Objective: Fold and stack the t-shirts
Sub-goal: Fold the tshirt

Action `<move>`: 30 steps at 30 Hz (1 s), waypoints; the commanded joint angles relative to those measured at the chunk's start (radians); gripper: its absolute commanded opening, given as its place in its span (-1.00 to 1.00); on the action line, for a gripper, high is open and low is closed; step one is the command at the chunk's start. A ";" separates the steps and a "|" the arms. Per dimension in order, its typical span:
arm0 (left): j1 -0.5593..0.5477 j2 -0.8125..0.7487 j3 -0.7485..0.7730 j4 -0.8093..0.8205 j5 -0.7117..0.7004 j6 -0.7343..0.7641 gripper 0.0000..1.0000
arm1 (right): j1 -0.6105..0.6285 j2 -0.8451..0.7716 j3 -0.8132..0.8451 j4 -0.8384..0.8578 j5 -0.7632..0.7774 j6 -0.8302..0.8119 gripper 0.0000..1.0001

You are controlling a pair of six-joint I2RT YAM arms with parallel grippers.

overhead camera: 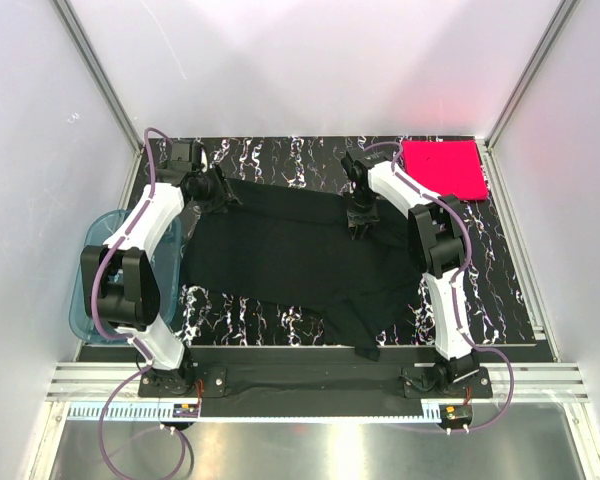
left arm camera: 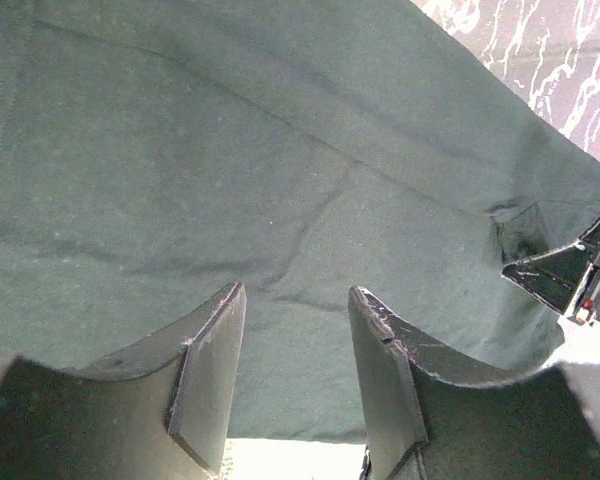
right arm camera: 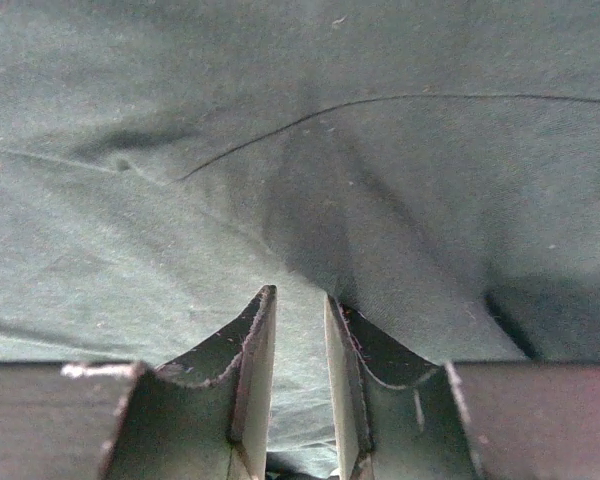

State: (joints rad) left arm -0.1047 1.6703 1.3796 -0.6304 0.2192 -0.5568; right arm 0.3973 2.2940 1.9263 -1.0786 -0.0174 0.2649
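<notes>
- Your left gripper point(left arm camera: 296, 292) is at the far left corner of the black t-shirt point(overhead camera: 290, 260). Its fingers are spread and the gap is empty; the cloth lies well below them.
- Your right gripper point(right arm camera: 300, 295) is almost pressed together, over the same shirt but not yet pinching it, near its far right side.
- The black t-shirt lies spread and wrinkled over the middle of the marbled tabletop point(overhead camera: 280, 160).
- The pink-red t-shirt point(overhead camera: 442, 168) lies as a neat square at the far right corner, apart from the black one.
- A blue tub point(overhead camera: 85, 290) sits at the tabletop's left edge.
</notes>
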 commanded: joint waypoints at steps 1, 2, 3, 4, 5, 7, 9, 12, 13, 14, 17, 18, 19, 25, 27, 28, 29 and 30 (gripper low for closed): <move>0.005 -0.017 0.015 0.044 0.040 0.011 0.01 | 0.005 -0.010 0.043 -0.007 0.053 -0.027 -0.34; 0.005 -0.012 0.015 0.044 0.043 0.009 0.01 | 0.003 -0.011 0.042 -0.007 0.057 -0.030 -0.33; 0.005 -0.011 0.015 0.044 0.045 0.008 0.01 | 0.005 -0.010 0.040 -0.006 0.062 -0.030 -0.32; 0.003 -0.003 0.015 0.044 0.048 0.008 0.01 | 0.003 -0.005 0.040 -0.003 0.065 -0.035 -0.32; 0.005 -0.001 0.015 0.046 0.049 0.008 0.01 | 0.003 -0.002 0.040 -0.001 0.069 -0.036 -0.31; 0.005 0.003 0.018 0.046 0.055 0.006 0.01 | 0.005 0.011 0.046 0.006 0.068 -0.041 -0.31; 0.005 0.011 0.025 0.044 0.057 0.005 0.01 | 0.003 0.024 0.056 0.000 0.066 -0.043 -0.32; 0.003 0.017 0.030 0.040 0.058 0.006 0.01 | 0.005 0.038 0.066 -0.004 0.065 -0.041 -0.37; 0.005 0.017 0.033 0.040 0.058 0.008 0.01 | 0.003 0.039 0.069 -0.004 0.065 -0.042 -0.42; 0.005 0.020 0.032 0.040 0.057 0.009 0.01 | 0.005 0.041 0.072 -0.004 0.065 -0.041 -0.50; 0.005 0.022 0.035 0.040 0.060 0.008 0.01 | 0.006 0.048 0.076 -0.009 0.059 -0.039 -0.73; 0.005 0.025 0.035 0.041 0.063 0.008 0.01 | 0.005 0.050 0.074 -0.010 0.062 -0.036 -0.74; 0.005 0.028 0.036 0.043 0.065 0.008 0.01 | 0.005 0.053 0.069 -0.007 0.063 -0.036 -0.74; 0.005 0.039 0.042 0.040 0.068 0.008 0.01 | 0.003 0.025 0.104 -0.047 0.051 -0.030 -0.96; 0.005 0.039 0.042 0.040 0.069 0.008 0.01 | 0.003 0.021 0.141 -0.104 0.036 -0.026 -1.00; 0.005 0.040 0.041 0.041 0.069 0.008 0.01 | 0.003 0.018 0.172 -0.121 0.027 -0.023 -1.00; 0.005 0.043 0.041 0.044 0.071 0.008 0.01 | 0.003 0.018 0.186 -0.138 -0.005 -0.023 -1.00; 0.007 0.043 0.041 0.043 0.071 0.006 0.01 | 0.005 0.018 0.197 -0.164 -0.024 -0.015 -1.00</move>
State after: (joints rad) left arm -0.1043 1.7096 1.3811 -0.6254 0.2665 -0.5571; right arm 0.3977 2.3375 2.0460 -1.1599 0.0040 0.2367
